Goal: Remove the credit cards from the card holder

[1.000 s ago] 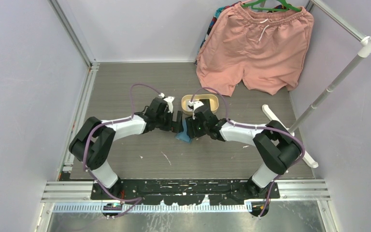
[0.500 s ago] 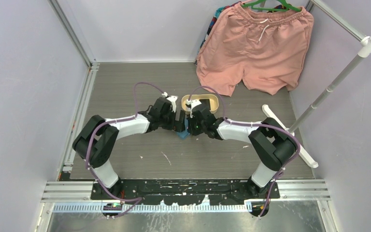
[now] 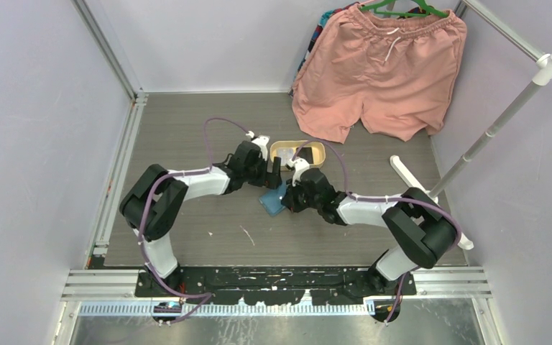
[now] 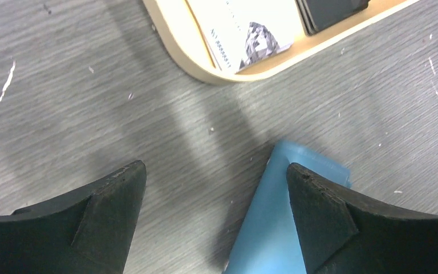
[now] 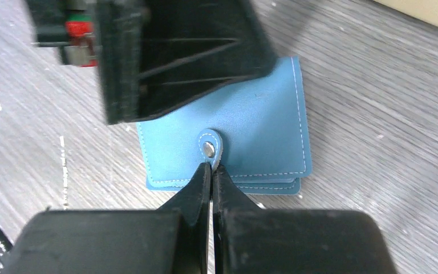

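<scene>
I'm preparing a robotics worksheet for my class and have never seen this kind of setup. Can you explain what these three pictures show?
Two robot arms are bolted to a table. One picture looks down from above; the other two come from cameras on each wrist. The left claw hangs open over one edge of a blue card holder lying on the table. The right claw is pinched shut on its snap tab. Cards lie in a tan tray.
</scene>
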